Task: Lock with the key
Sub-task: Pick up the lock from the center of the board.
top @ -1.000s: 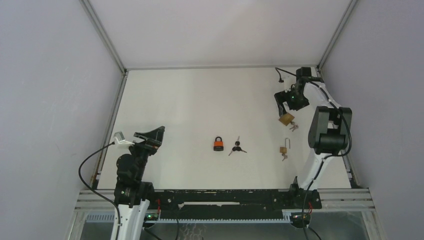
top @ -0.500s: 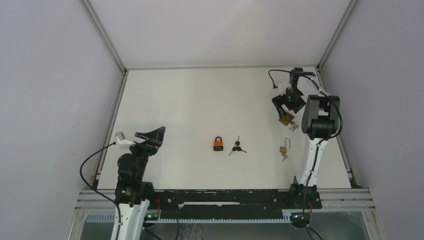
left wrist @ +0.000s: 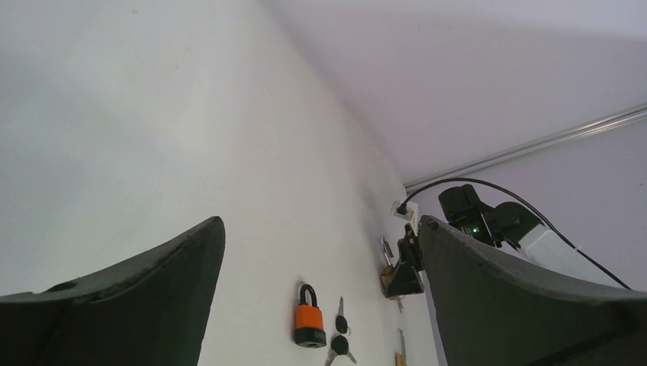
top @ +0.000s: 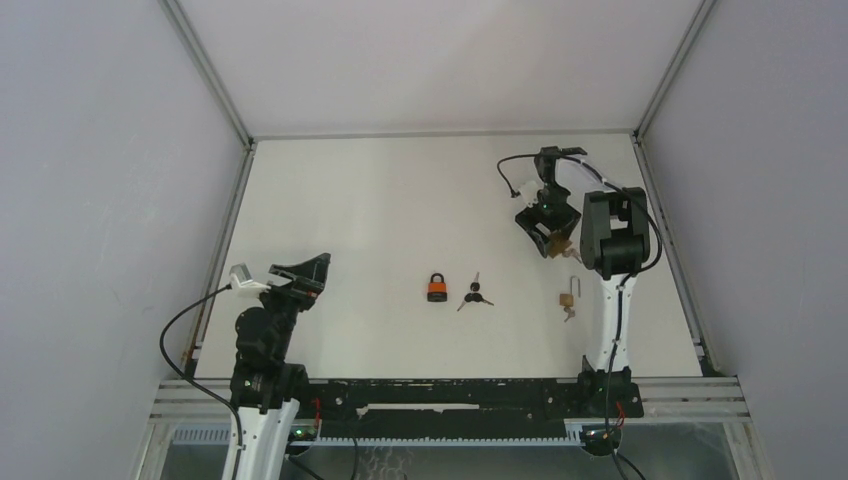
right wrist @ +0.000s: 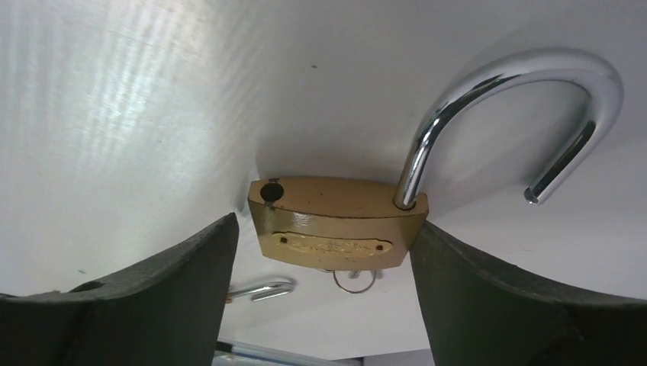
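Over the last second the right arm has swung its wrist sideways, closer to the orange padlock's side of the table, and its upper part now stands more upright.

The orange padlock lies flat near the middle of the white table, shackle closed. Well to its right, and farther from the arms' bases, the right arm's jaws point down over a brass padlock. The jaws are apart, one on each side of the lock's body. On one side a sliver of table shows between jaw and lock. On the other side it cannot be told whether they touch. The brass padlock's shackle is swung open, one leg seated in the body and the other free. A silver key lies just beside the lock's base.

Just right of the orange padlock lie three black-headed keys. Farther right is a small brass padlock, its shackle also open.

Well left of the orange padlock, the left arm hangs above the table, its jaws wide apart and holding nothing.
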You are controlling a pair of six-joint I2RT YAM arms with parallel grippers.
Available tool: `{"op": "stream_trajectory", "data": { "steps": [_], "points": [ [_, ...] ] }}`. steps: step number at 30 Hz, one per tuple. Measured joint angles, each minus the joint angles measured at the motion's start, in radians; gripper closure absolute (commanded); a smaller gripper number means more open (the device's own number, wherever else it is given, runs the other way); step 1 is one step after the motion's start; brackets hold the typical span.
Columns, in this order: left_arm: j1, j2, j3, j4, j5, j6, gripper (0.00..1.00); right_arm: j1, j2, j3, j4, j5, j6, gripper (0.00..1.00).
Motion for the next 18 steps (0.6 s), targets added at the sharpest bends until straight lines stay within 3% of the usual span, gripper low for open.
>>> {"op": "stream_trajectory", "data": {
  "steps": [4,12,14,18],
  "points": [
    [0.0,0.0,0.0,0.0,0.0,0.0,0.01,0.029,-0.014,-0.024,0.007,-0.018,0.093,0.16],
    [0.0,0.0,0.0,0.0,0.0,0.0,0.02,0.157,-0.205,-0.311,0.186,-0.044,0.338,0.1],
    [0.0,0.0,0.0,0.001,0.001,0.0,0.02,0.194,-0.22,-0.332,0.206,-0.043,0.401,0.02],
    [0.001,0.0,0.0,0.001,0.001,0.0,0.02,0.244,-0.241,-0.362,0.267,-0.016,0.546,0.01]
  ]
}}
